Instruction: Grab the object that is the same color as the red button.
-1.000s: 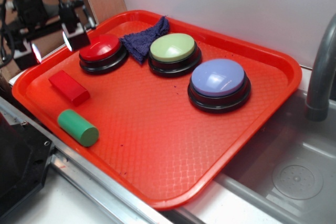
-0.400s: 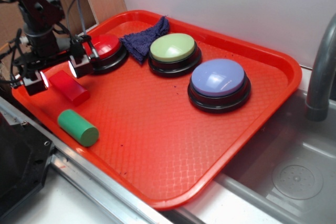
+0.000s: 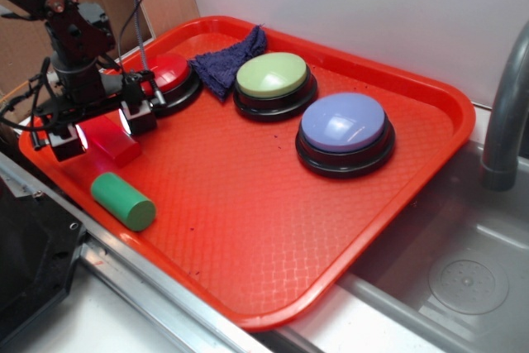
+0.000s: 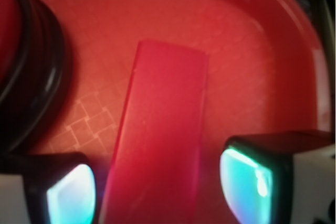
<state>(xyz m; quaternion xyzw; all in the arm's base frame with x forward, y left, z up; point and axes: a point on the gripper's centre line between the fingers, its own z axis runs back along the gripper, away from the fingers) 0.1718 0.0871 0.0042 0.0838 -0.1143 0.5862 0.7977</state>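
Both fingers (image 4: 73,195) stand open astride my red block (image 4: 157,140); closing off-centre could twist it toward the red button (image 3: 161,76).

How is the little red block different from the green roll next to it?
The red block is flat-sided with corners; the green roll is round and lies on its side. The block sits between the fingers of the robot's open hand, while the roll lies apart from it, nearer the tray's front edge. Both are small, plain-coloured and rest on the red tray.
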